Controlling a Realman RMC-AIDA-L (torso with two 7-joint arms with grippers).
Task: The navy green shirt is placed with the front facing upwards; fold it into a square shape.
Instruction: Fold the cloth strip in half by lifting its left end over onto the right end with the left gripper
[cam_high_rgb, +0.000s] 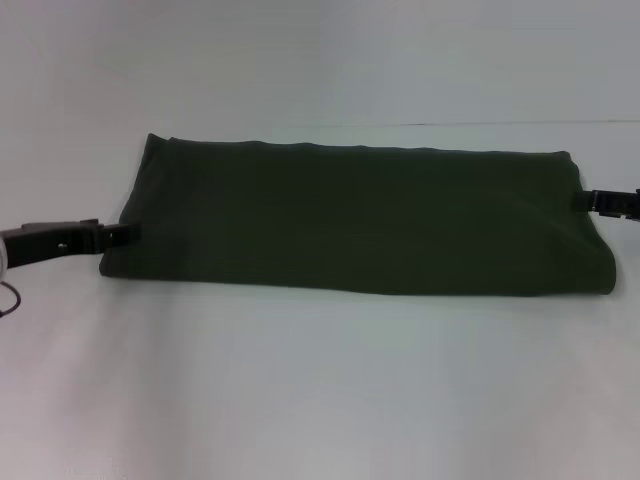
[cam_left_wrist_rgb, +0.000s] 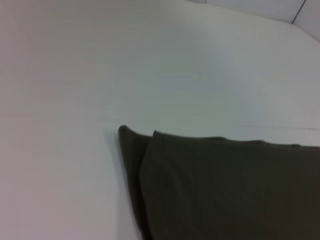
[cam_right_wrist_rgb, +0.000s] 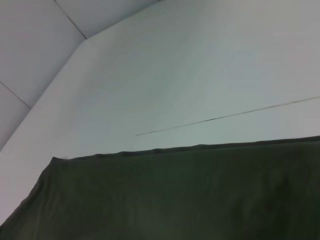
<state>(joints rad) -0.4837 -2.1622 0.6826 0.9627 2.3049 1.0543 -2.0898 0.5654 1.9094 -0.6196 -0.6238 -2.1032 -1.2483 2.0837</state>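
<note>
Lying folded, navy green shirt (cam_high_rgb: 350, 215) — no lettering visible, left gripper (cam_high_rgb: 128, 233), right gripper (cam_high_rgb: 582, 200) at its ends — grips unclear

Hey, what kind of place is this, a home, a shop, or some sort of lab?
Probably a lab or test bench, not a home. A bare white table backs onto a plain white wall, with only a folded navy green shirt on it, the left gripper and right gripper at its ends.

L gripper (cam_high_rgb: 122, 233), R gripper (cam_high_rgb: 585, 200) low, outstretched
</note>
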